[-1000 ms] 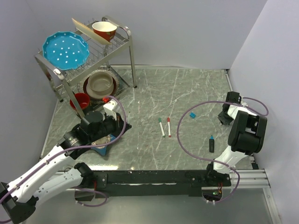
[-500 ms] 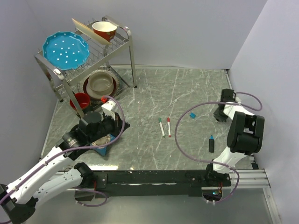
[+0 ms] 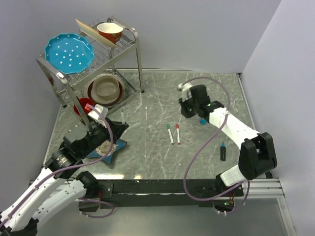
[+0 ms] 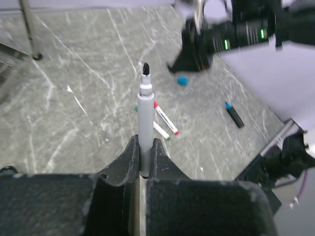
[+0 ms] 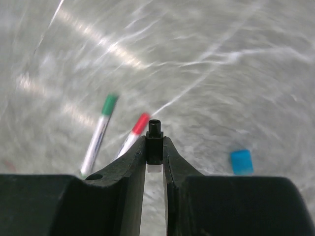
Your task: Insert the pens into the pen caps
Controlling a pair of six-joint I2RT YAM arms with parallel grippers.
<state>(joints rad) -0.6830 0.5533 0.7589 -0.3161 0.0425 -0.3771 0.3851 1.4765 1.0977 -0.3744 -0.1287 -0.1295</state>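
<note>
My left gripper (image 4: 143, 145) is shut on a white pen (image 4: 144, 113) with a bare black tip pointing away; it hovers left of centre in the top view (image 3: 118, 127). My right gripper (image 5: 155, 145) is shut on a black pen cap (image 5: 155, 142), open end outward, above the table's middle (image 3: 187, 111). A green-capped pen (image 3: 170, 133) and a red-capped pen (image 3: 177, 133) lie side by side at the centre. A blue cap (image 3: 202, 121) lies beside the right gripper. A dark thick pen (image 3: 223, 151) with a blue tip lies to the right.
A wire dish rack (image 3: 129, 40) at the back left holds a blue plate (image 3: 69, 52) and a bowl (image 3: 110, 32). A red cup (image 3: 84, 106) and a blue star-shaped dish (image 3: 109, 149) sit under my left arm. Walls close in the left, back and right.
My right arm has swung from the far right edge to the table's middle with the black cap. My left gripper has drawn back towards the left with the pen.
</note>
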